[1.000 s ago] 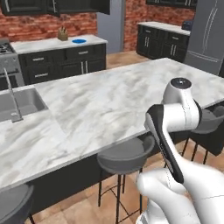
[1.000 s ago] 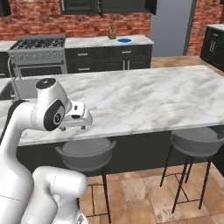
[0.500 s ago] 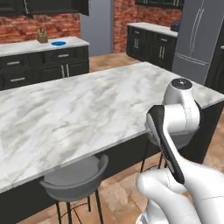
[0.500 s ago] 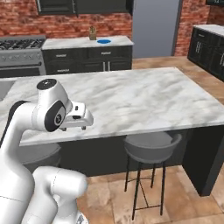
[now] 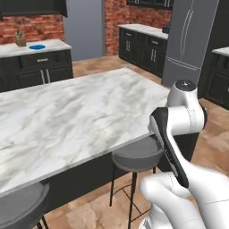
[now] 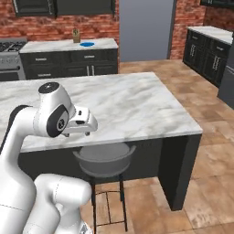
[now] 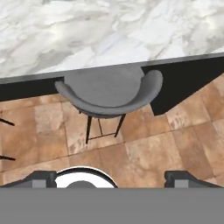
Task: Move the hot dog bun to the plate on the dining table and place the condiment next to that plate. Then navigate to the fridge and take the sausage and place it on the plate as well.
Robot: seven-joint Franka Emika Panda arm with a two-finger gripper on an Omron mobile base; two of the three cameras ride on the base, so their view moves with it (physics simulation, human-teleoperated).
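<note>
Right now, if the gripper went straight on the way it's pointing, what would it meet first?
Probably the round grey stool seat tucked under the white-grey marble dining table. The open gripper looks downward, and the stool lies just ahead; beyond it is brown tiled floor. Depth is hard to judge.

I see the dining table [image 6: 137, 103] stretching across the middle, a grey stool [image 6: 104, 160] tucked under its near edge, a blue plate [image 6: 87, 44] on the far counter [image 6: 55, 45].

Light is even and fairly bright throughout, flat as a render, with no glare on the dining table [image 5: 80, 116] marble. Soft shadow darkens the floor under the grey stool [image 7: 109, 89] and the table's overhang. All views look slightly soft and low in detail.
</note>
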